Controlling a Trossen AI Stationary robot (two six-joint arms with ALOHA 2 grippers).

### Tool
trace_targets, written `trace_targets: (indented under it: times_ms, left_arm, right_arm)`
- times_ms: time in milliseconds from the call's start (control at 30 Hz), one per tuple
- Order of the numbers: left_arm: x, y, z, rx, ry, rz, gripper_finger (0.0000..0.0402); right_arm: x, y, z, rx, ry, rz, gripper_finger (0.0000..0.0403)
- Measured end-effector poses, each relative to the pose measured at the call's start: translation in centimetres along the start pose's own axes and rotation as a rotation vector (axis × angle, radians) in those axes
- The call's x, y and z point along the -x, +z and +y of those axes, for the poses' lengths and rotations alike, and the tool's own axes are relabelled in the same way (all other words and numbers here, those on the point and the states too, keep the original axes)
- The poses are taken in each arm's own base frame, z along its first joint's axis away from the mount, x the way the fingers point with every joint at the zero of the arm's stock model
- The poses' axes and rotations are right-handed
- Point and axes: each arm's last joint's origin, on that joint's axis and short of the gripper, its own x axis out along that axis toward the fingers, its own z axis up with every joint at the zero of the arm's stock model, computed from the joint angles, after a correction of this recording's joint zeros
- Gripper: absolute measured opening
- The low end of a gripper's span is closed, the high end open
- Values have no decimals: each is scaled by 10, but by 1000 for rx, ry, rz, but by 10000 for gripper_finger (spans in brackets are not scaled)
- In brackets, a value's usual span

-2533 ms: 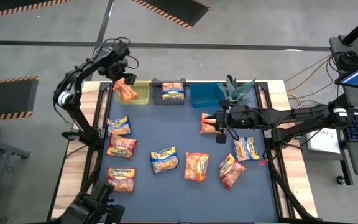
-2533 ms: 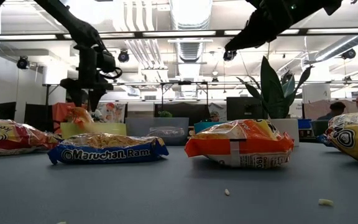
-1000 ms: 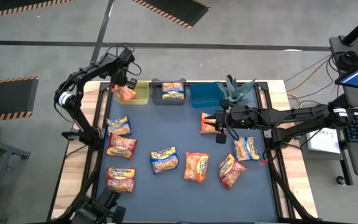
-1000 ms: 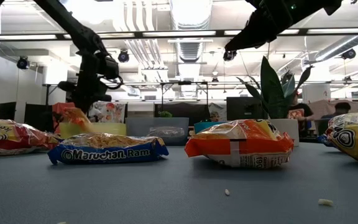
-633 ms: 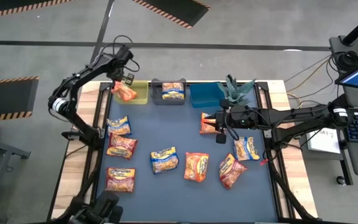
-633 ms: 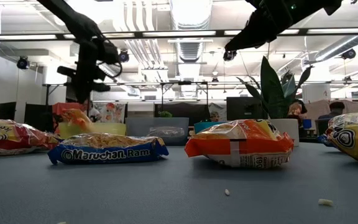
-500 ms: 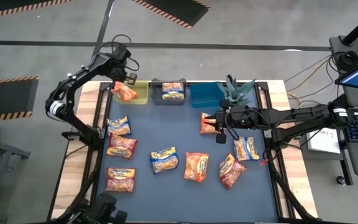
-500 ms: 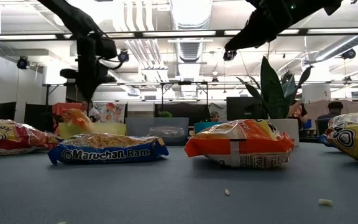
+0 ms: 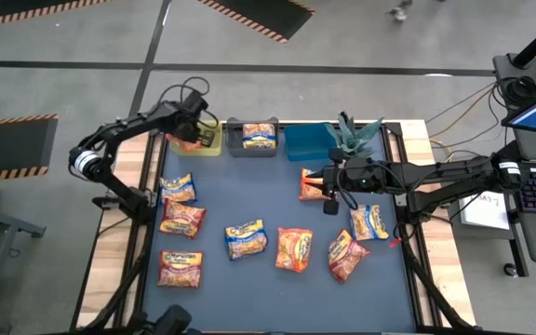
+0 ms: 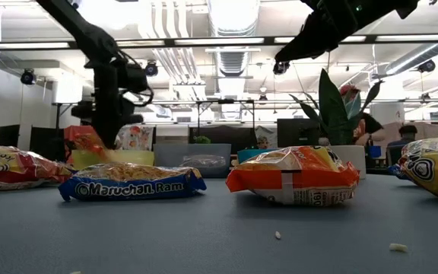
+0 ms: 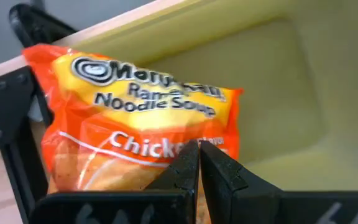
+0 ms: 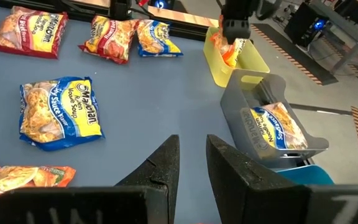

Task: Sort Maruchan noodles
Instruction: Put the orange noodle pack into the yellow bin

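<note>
one orange packet (image 11: 135,130) now lies in the yellow bin (image 9: 205,140) at eleven o'clock — the left gripper (image 11: 197,163), lowered again, has its fingers closed, empty, pressing it; right gripper (image 12: 191,163) waits, fingers apart — seven remain.

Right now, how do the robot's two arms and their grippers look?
Both arms are dark, jointed and slim, with black cables looping along them. The left arm has a white band near its lower joint. The left gripper and the right gripper each have two black, wedge-shaped fingers.
</note>
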Motion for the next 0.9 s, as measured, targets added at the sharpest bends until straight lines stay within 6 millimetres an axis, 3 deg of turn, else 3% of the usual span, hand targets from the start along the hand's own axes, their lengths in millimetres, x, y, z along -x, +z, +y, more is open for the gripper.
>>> trace_targets:
  times_ms: [333,700,900]
  left_arm:
    - [-23,-18,-2,28,-9,-7,0]
    - [-22,-25,1,38,83,38,0]
    - [-8,-21,-2,20,56,-16,0]
  right_arm:
    - [0,1,0,9,-1,-7,68]
    - [0,1,0,8,-1,-7,68]
    - [0,1,0,8,-2,-7,68]
